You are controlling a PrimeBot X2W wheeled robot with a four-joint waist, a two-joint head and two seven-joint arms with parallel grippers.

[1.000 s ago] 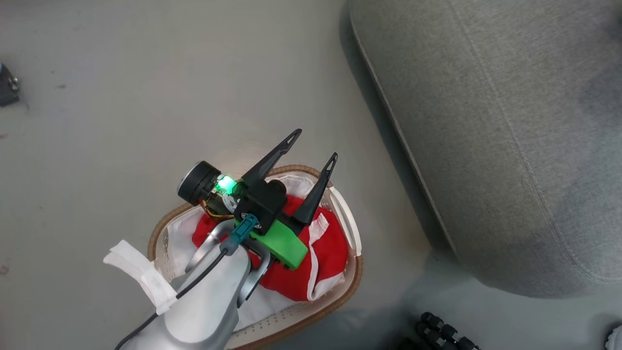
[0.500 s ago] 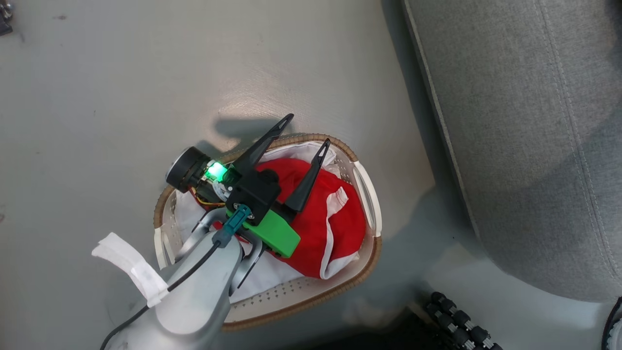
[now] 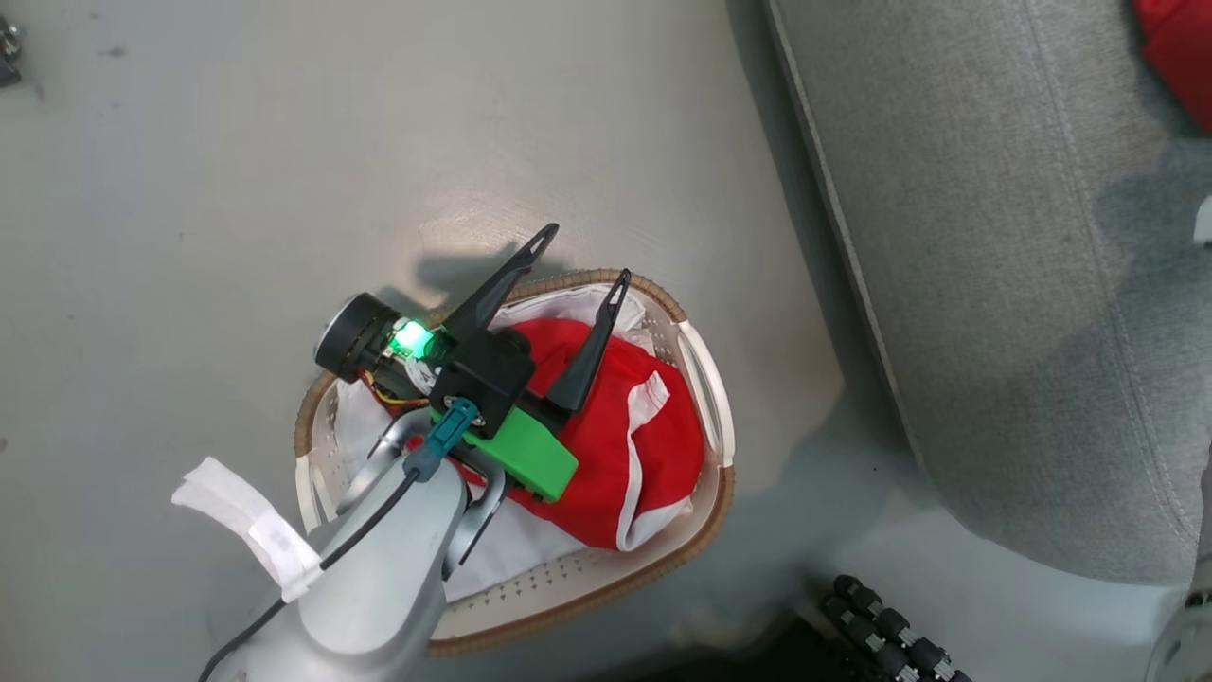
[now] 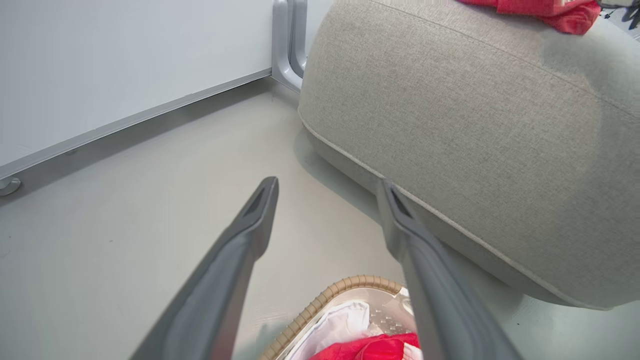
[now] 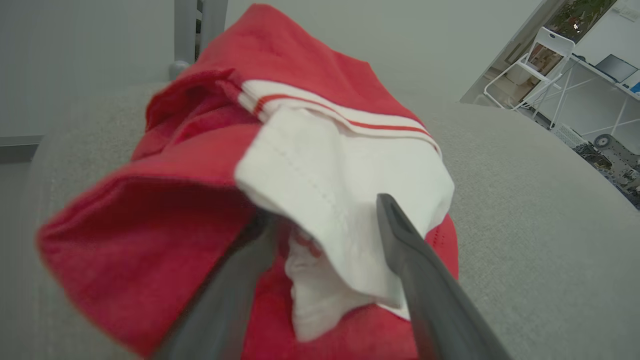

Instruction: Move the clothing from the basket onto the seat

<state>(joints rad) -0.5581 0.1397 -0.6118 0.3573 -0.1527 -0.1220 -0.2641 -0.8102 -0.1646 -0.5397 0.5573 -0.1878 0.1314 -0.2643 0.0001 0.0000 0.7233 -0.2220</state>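
Silver forearm (image 3: 379, 587), black cable (image 3: 365, 540), green bracket (image 3: 521, 457), black left end effector (image 3: 586, 254) with tapered fingers (image 3: 587, 355)

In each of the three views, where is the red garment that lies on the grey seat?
Head view: red garment in the top right corner, cut by the edge.
Left wrist view: red garment at the top edge, right side.
Right wrist view: red garment in the centre, close up.
Shared landmark: the grey seat under it.

Light's soft and even from overhead on my end, just a pale glare patch on the floor (image 3: 473, 216) next to the shadow of my left gripper (image 3: 587, 252), and my fingers (image 4: 237, 260) smear out of focus close to both wrist cams.
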